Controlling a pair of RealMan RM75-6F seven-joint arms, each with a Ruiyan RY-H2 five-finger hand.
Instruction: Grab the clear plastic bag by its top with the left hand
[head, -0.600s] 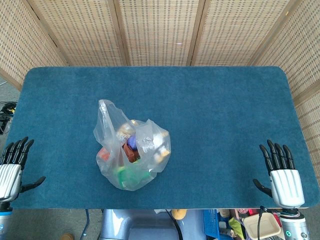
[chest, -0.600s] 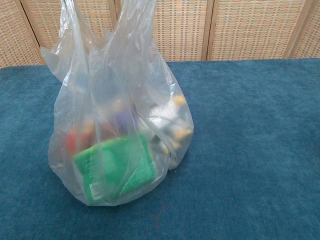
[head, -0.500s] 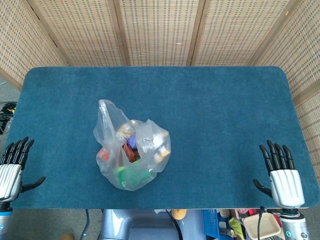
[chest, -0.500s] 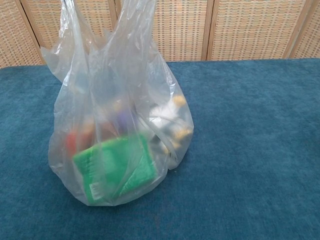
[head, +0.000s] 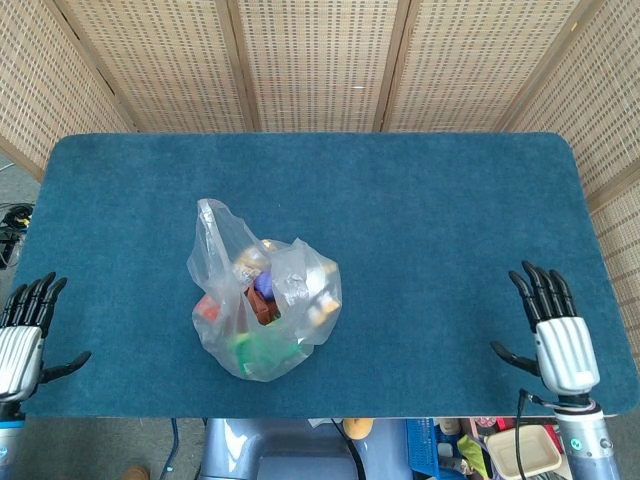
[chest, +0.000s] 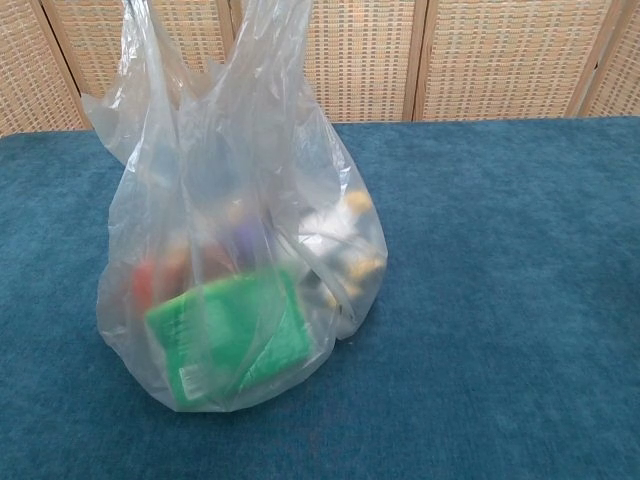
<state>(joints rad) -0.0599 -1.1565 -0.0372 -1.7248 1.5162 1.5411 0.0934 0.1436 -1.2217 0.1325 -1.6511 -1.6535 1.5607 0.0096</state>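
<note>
Clear plastic bag (head: 262, 305): I count one, standing on the table's left half, nearer the front edge. Two hands are in the head view, one at each front corner; neither appears in the chest view. My left hand (head: 24, 340) sits at the left front corner, fingers spread and holding nothing, well apart from the bag. My right hand (head: 552, 333) sits at the right front corner, likewise spread and empty.

The bag's thin film is crumpled, its top gathered into loose upright handles (chest: 200, 60). Inside I see a green packet (chest: 228, 335) against the near wall, plus red, purple and yellowish items too blurred to identify.

The table (head: 430, 220) is covered in blue-teal cloth. Woven cane screens (head: 320, 60) enclose it behind and at both sides.
</note>
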